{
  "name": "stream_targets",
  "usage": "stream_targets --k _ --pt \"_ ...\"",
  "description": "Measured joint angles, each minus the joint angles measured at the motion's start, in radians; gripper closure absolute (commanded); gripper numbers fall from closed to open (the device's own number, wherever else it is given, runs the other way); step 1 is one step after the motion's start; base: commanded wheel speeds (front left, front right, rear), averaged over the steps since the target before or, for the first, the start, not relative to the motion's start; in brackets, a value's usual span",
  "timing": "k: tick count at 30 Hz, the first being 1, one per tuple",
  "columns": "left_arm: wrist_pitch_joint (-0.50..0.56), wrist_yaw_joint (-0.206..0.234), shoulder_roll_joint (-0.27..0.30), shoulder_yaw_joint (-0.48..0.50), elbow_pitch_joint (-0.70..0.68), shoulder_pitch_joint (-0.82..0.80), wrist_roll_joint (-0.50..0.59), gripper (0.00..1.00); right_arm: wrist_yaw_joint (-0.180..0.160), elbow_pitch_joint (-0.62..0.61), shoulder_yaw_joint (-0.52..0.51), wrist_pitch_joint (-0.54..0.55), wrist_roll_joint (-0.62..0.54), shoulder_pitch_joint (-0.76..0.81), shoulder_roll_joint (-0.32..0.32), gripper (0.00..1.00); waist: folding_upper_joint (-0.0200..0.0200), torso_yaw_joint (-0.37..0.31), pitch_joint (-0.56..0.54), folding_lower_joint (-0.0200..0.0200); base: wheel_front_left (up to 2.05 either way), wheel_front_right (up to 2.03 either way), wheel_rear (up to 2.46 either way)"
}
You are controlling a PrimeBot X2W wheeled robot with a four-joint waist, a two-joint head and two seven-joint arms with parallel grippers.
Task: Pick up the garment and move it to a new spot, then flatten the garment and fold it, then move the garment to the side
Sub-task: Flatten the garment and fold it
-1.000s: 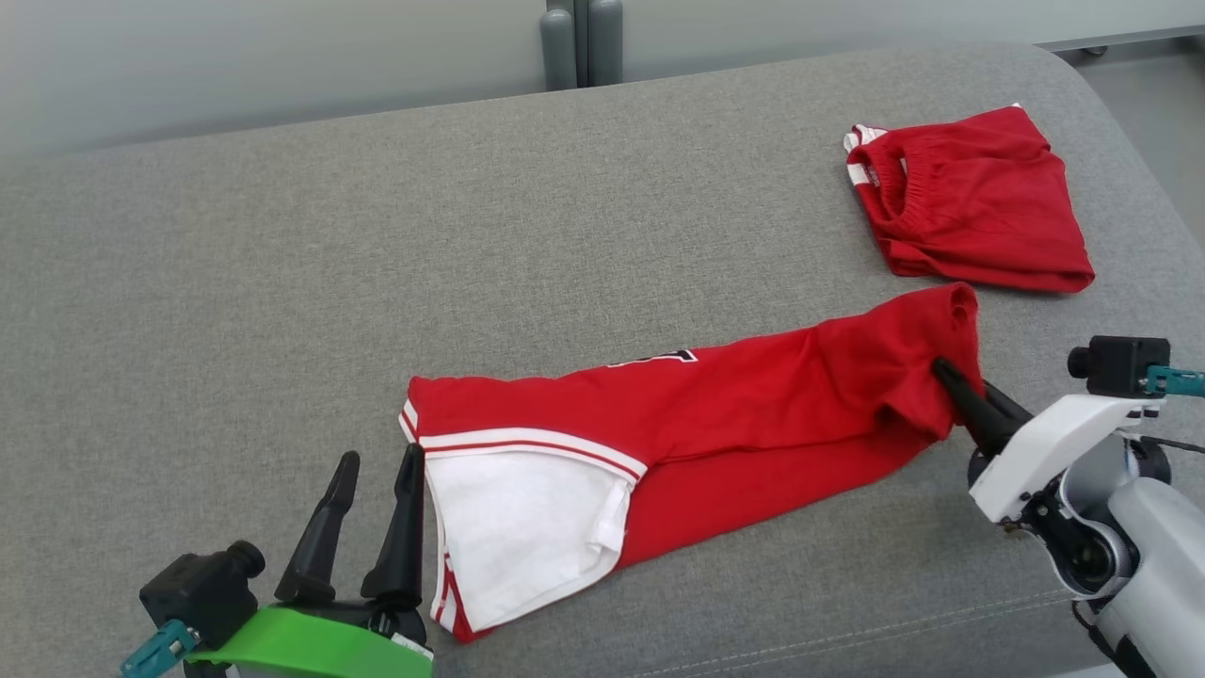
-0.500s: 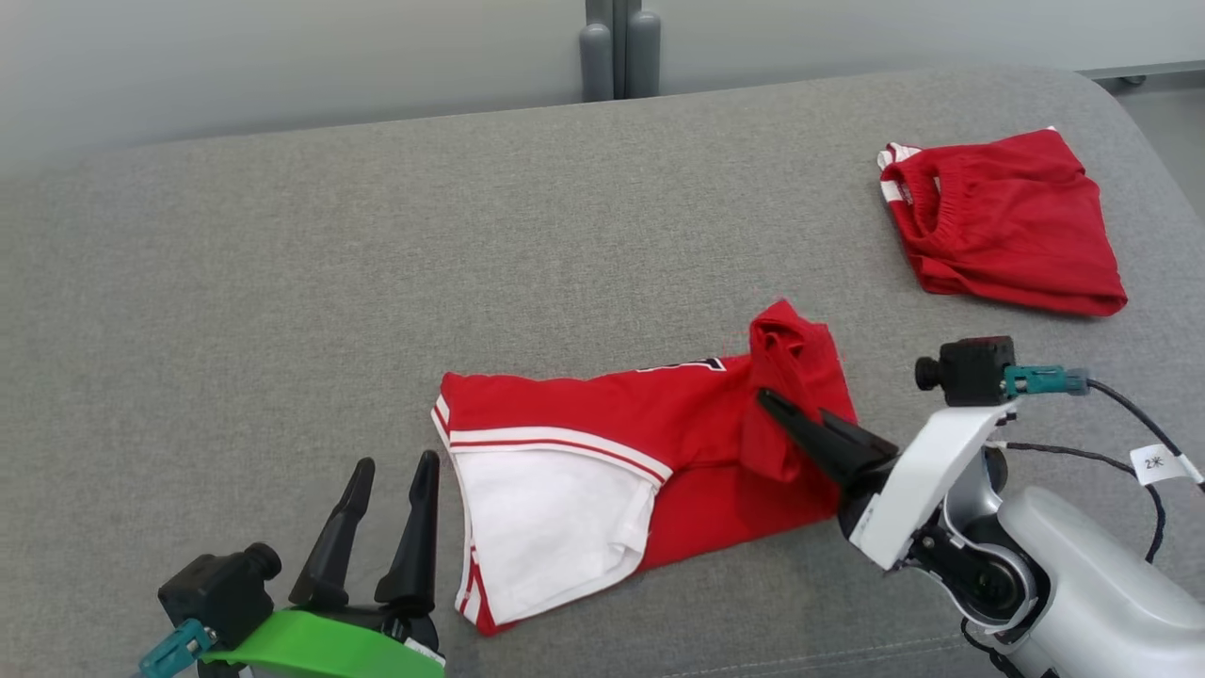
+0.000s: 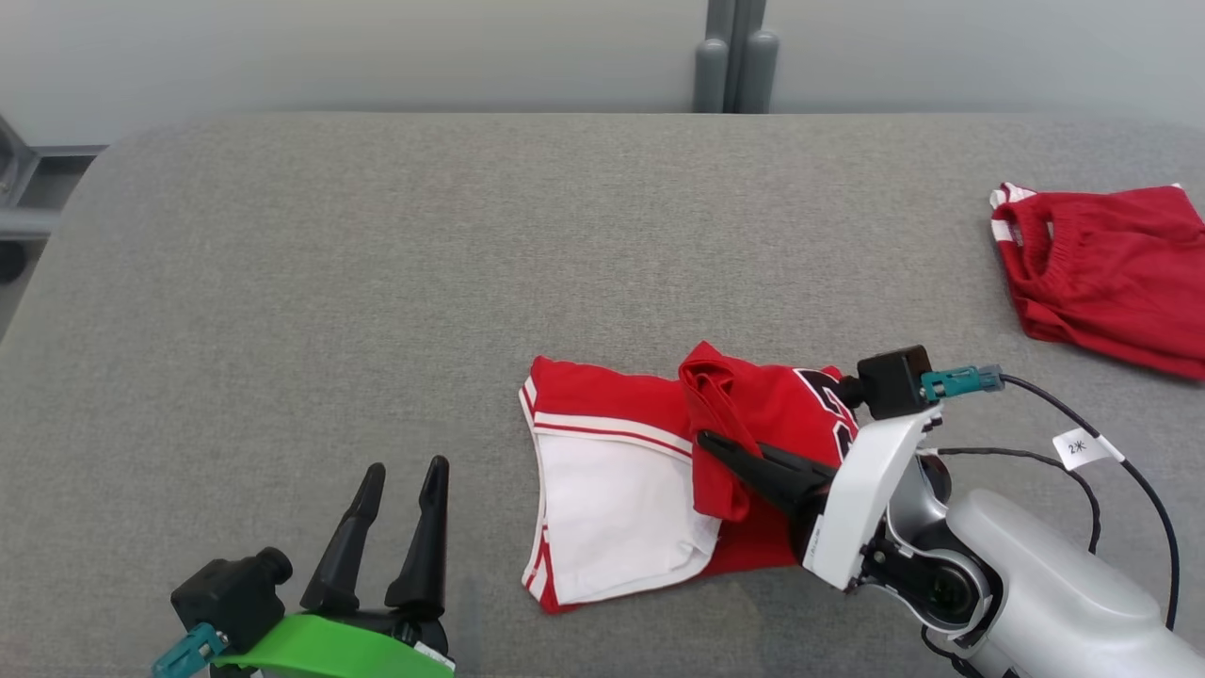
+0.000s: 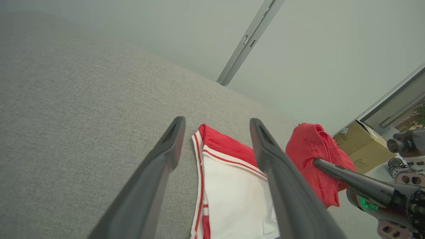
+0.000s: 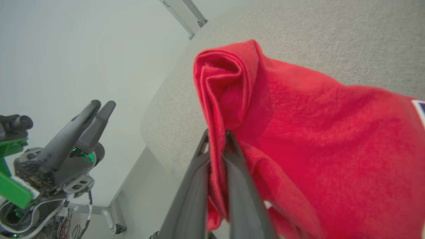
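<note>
The garment [image 3: 612, 471] is a red jersey with white trim and a white inner panel, lying on the grey padded table [image 3: 377, 282]. My right gripper [image 3: 708, 443] is shut on its right end, a bunched red fold [image 5: 225, 93] lifted over the rest of the garment, above the edge of the white panel. In the left wrist view that raised fold [image 4: 315, 156] hangs to the right of the white panel [image 4: 232, 199]. My left gripper [image 3: 405, 476] stands open near the table's front edge, left of the garment, holding nothing.
A second red garment [image 3: 1111, 273], folded, lies at the table's far right. A grey post [image 3: 734, 56] stands behind the table. A cardboard box [image 4: 362, 146] sits off to the side. Bare grey table stretches to the left and back.
My right gripper has carried the garment's right end leftward over the rest, doubling the jersey. The head camera has turned, shifting the whole picture. The left gripper stays open in place.
</note>
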Motion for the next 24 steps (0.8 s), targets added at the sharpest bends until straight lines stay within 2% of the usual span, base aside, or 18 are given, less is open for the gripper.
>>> stream_targets --k 12,17,18,19,20,21,22,24 --pt "-0.014 0.000 -0.005 -0.011 0.022 0.000 -0.017 0.00 -0.001 0.146 0.010 0.019 0.008 -0.027 0.045 1.00 0.0000 0.141 -0.013 0.0000 0.00 0.00 0.00" --pt "-0.029 0.000 -0.006 -0.004 0.026 0.001 -0.028 0.00 -0.001 0.209 0.033 0.037 -0.002 -0.062 0.071 0.92 0.0000 0.179 -0.016 0.0000 0.00 0.00 0.00" --pt "-0.031 0.000 -0.006 -0.002 0.026 0.001 -0.030 0.00 -0.001 0.223 0.034 0.038 -0.004 -0.069 0.079 0.88 0.0000 0.183 -0.017 0.0000 0.00 0.00 0.00" --pt "-0.031 0.000 -0.006 -0.002 0.026 0.001 -0.030 0.00 -0.001 0.223 0.034 0.038 -0.004 -0.069 0.079 0.79 0.0000 0.183 -0.017 0.0000 0.00 0.00 0.00" --pt "-0.031 0.000 -0.006 -0.001 0.026 0.001 -0.032 0.00 -0.001 0.237 0.034 0.038 -0.008 -0.073 0.087 0.63 0.0000 0.186 -0.018 0.0000 0.00 0.00 0.00" --pt "-0.031 0.000 -0.006 -0.001 0.026 0.001 -0.033 0.00 -0.001 0.251 0.036 0.039 -0.013 -0.078 0.091 0.55 0.0000 0.187 -0.018 0.0000 0.00 0.00 0.00" --pt "-0.032 0.000 -0.006 -0.001 0.026 0.001 -0.033 0.00 -0.001 0.264 0.039 0.039 -0.020 -0.083 0.091 0.02 0.0000 0.188 -0.018 0.0000 0.00 0.00 0.00" --pt "-0.035 0.000 -0.007 -0.002 0.026 0.001 -0.033 0.00 -0.001 0.284 0.038 0.038 -0.027 -0.090 0.091 0.00 0.0000 0.188 -0.017 0.0000 0.00 0.00 0.00"
